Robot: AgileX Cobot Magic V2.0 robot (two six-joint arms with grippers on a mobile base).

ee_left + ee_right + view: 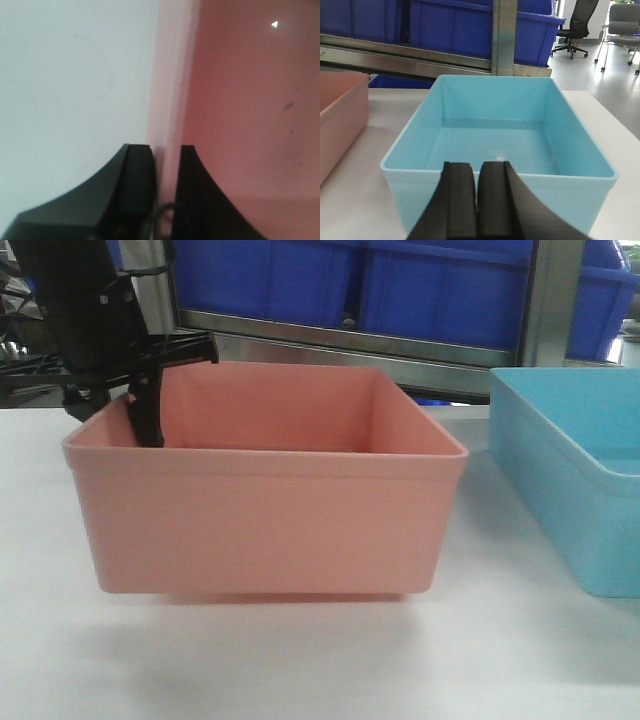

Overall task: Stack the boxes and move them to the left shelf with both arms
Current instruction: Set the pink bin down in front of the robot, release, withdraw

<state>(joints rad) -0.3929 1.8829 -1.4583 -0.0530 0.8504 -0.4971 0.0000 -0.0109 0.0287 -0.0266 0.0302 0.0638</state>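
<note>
Pink box (265, 530) is held just above the white tabletop (300, 670) at my left, and the blue box (565, 500) stands just beside it on the right, not touching. The left wrist camera shows my left hand (166, 155) clenched on the pink box's side wall, one finger outside over the tabletop and one inside. The front camera gives me only a dark finger dipping in at the back-left corner. Behind both boxes runs the steel shelf (420, 57) with dark blue bins (455, 30) on it. Only the right wrist camera shows the blue box's whole inside, my right hand (478, 170) clenched on nothing just before its near wall, and office chairs (576, 25) at far right.
</note>
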